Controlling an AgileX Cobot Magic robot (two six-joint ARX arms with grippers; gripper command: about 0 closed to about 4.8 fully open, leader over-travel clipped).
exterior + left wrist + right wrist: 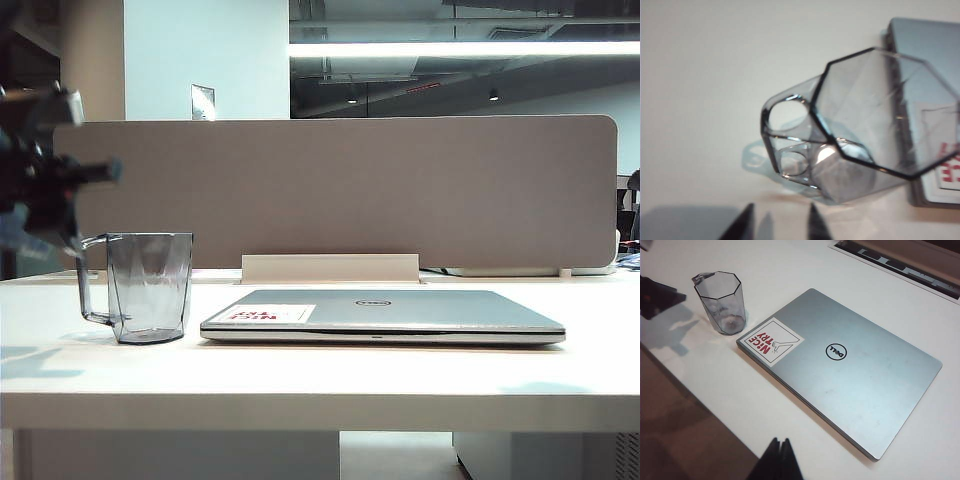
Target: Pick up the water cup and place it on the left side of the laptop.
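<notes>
Exterior view: water cup [148,286] stands upright on the white table [320,375], just beside the left edge of the closed laptop [385,315], with a small gap between them; its handle points left.
Exterior view, left arm: the left gripper [40,190] is at the far left edge, above and left of the cup's handle. It is blurred, dark and partly cut off, so the fingers cannot be made out here.
Left wrist view: the cup [860,135] is seen from above, its rim and handle clear. Two dark fingertips [816,227] of the left gripper [780,225] show at the frame edge, apart from each other with nothing between them, not touching the cup. The laptop [935,60] is cut off by the frame; its sticker [942,160] shows only in part.
Right wrist view: the right gripper [780,460] hangs over the table near the laptop's [850,375] long edge, fingers pressed together, holding nothing. The cup [722,302] stands by the sticker [771,341] corner. A dark shape at the frame's edge near the cup is too cut off to identify.
</notes>
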